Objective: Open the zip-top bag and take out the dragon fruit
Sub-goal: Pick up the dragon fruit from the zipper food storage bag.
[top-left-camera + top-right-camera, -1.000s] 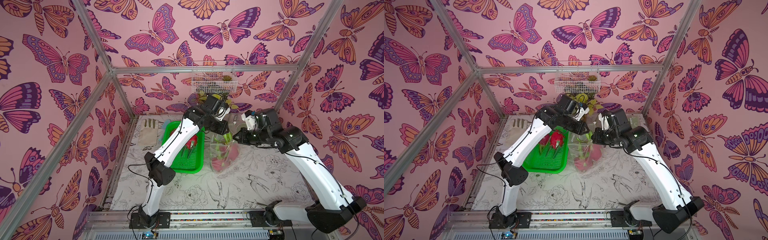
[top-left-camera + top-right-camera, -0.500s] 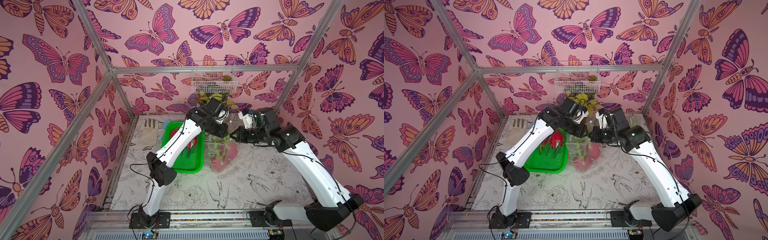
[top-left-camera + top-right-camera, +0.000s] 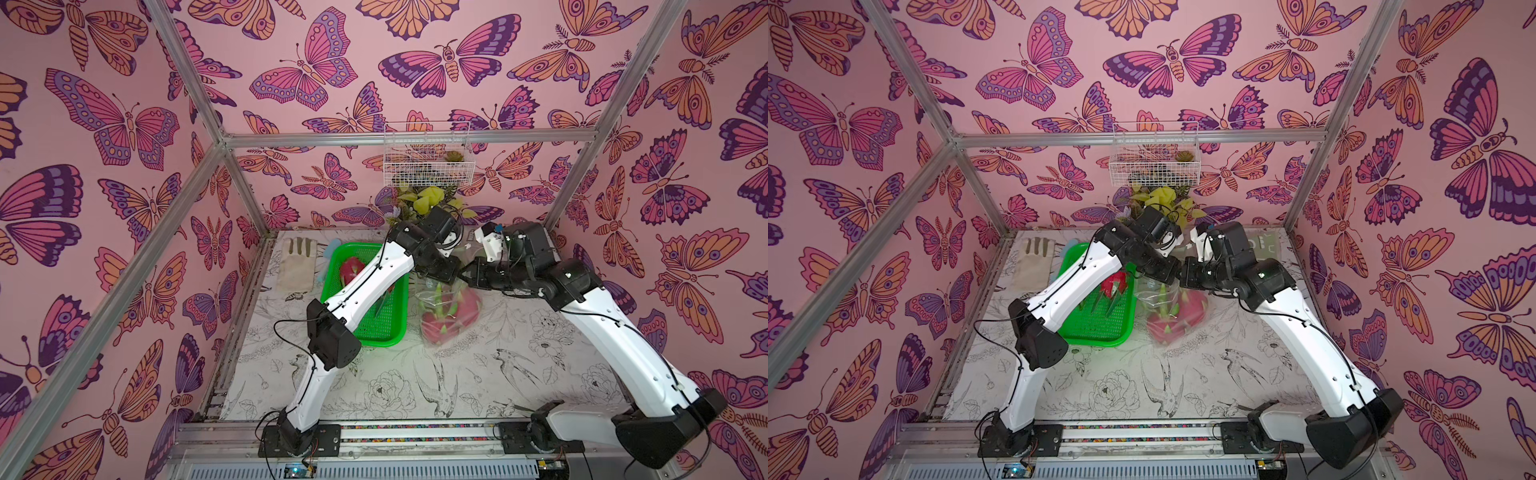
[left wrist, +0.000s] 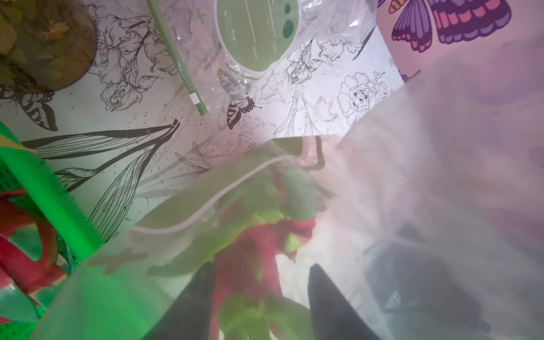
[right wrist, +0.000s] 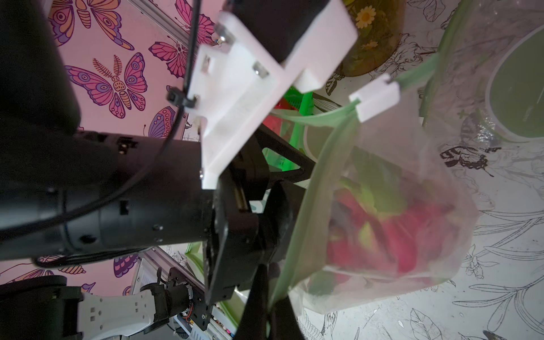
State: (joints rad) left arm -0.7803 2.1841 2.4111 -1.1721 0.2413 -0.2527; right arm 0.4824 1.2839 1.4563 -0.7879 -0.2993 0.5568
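Observation:
The clear zip-top bag [image 3: 451, 307] [image 3: 1177, 316] stands on the table beside the green tray [image 3: 386, 328], mouth up, with pink-red dragon fruit [image 3: 440, 322] [image 5: 397, 235] inside. My left gripper [image 4: 262, 294] is open inside the bag's mouth. Its dark fingers stand either side of the green-scaled dragon fruit [image 4: 250, 265], with a gap showing beside one finger. My right gripper [image 5: 272, 306] is shut on the bag's green zip rim, near the white slider [image 5: 375, 100]. Another dragon fruit [image 3: 351, 268] [image 4: 17, 259] lies in the tray, partly under my left arm.
A beige glove [image 3: 297, 262] lies at the back left. A potted plant [image 3: 428, 203] stands at the back wall under a wire basket [image 3: 428, 162]. A second clear bag [image 4: 250, 35] with a green label lies behind the first. The two arms nearly touch over the bag.
My left gripper has moved straight down into the bag's mouth and its jaws have widened. My right gripper has kept its hold on the rim and shifted slightly left.

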